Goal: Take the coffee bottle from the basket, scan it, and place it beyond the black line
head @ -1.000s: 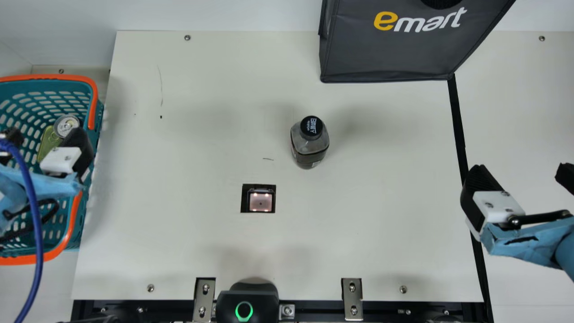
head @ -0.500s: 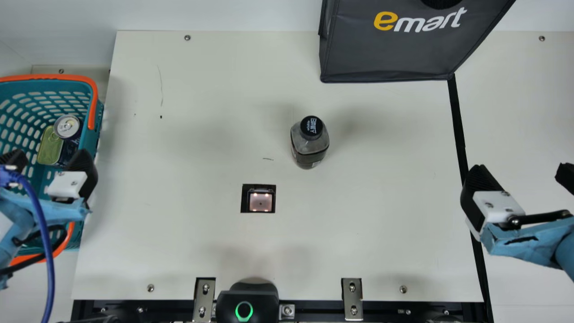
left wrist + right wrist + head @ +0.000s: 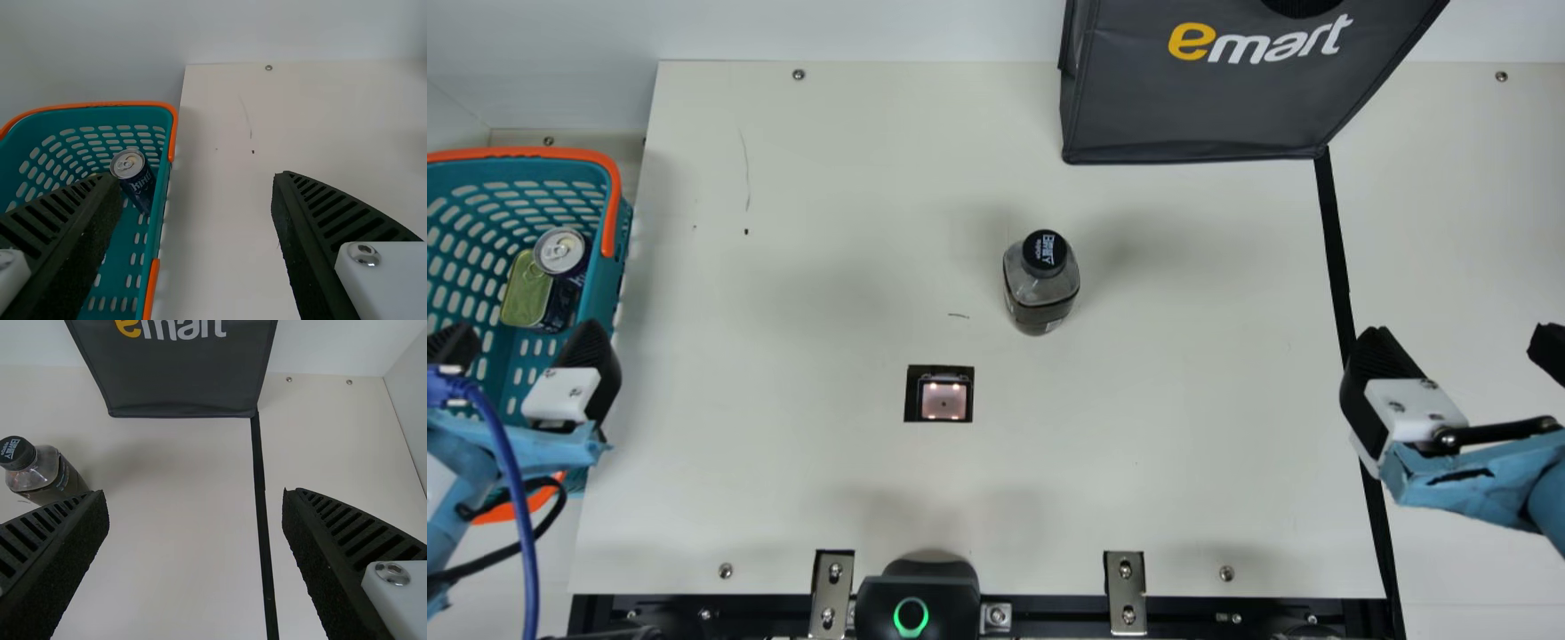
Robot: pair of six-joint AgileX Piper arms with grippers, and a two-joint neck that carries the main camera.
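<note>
My left gripper [image 3: 523, 348] stands open above the near part of the teal basket [image 3: 612, 267] in the main view, holding nothing. My right gripper [image 3: 1458, 342] is open over the black line [image 3: 1334, 240] at the right. The coffee bottle [image 3: 1040, 284], dark-capped, stands upright on the table between the arms, touched by neither. In the left wrist view, the left gripper [image 3: 193, 190] has its fingers wide apart, one over the basket [image 3: 167, 110]. In the right wrist view, the right gripper [image 3: 195, 507] straddles the line [image 3: 260, 487], with the bottle [image 3: 50, 477] beyond one finger.
A dark can [image 3: 560, 252] and a green-lidded tin [image 3: 527, 289] lie in the basket. The lit scanner window [image 3: 943, 398] is set in the table, nearer the front than the bottle. A dark bag [image 3: 1209, 98] stands at the back, and a black device [image 3: 918, 596] at the front edge.
My left gripper has drawn back toward the table's front and slightly right, uncovering the can and tin in the basket. The right arm and the bottle have kept still.
</note>
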